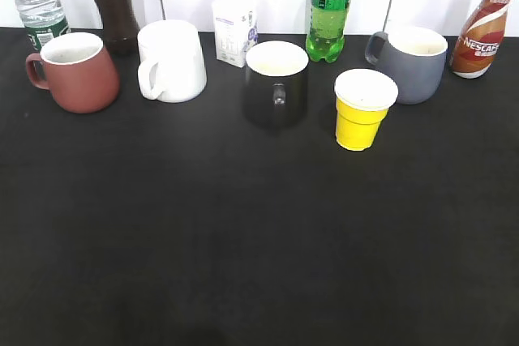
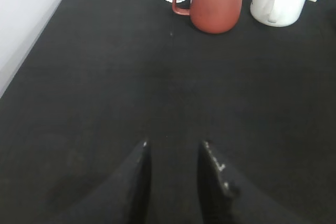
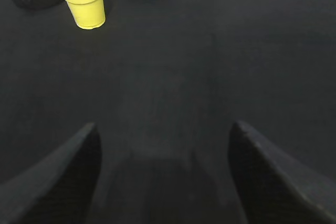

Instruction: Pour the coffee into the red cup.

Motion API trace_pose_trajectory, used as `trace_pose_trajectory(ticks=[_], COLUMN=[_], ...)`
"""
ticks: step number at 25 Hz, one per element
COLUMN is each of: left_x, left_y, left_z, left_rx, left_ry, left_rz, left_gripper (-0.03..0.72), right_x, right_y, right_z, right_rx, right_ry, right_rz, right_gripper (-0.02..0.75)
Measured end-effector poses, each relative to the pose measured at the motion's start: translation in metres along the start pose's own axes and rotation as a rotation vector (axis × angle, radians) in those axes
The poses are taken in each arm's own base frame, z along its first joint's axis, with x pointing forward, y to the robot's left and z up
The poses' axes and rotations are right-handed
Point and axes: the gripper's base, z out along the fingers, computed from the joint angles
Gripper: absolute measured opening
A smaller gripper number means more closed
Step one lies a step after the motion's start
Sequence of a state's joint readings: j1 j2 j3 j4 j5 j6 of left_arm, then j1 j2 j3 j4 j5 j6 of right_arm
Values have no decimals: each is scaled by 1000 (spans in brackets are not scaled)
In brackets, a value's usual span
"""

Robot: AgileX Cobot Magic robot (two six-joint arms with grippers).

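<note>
Left claw (image 2: 174, 150): two matte black fingers (image 2: 136, 182), tapering to narrow tips, w/ small white specks/scuffs along the inner edges. Right claw (image 3: 164, 129): two matte black fingers (image 3: 268, 171), broader, wedge-shaped, plain. No cables, screws or markings visible in either wrist view.

A white mug (image 1: 171, 61) is standing on the black bench (image 1: 243, 232), handle facing forward and to the left. Behind it a dark cola bottle (image 1: 112, 2) and a clear water bottle (image 1: 39, 7) are lining the back edge. A small white carton (image 1: 233, 32) is sitting beside a green soda bottle (image 1: 331, 7). A black mug (image 1: 276, 83), a yellow paper cup (image 1: 361, 108) and a grey mug (image 1: 412, 62) are standing toward the right.
</note>
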State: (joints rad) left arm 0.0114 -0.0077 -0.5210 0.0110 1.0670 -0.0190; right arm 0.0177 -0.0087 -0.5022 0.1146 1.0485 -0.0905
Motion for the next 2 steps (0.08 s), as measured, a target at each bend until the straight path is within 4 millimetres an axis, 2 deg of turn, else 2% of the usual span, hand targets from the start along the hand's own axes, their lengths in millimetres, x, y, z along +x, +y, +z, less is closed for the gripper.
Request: trace_pose_trajectory(ticks=[2], left_x=[0], left_y=[0], left_z=[0], left_rx=[0], left_ry=[0], left_rz=[0], left_gripper=[230], right_x=[0], right_y=[0], right_z=[0], right_rx=[0], right_ry=[0], right_rz=[0], right_gripper=[589])
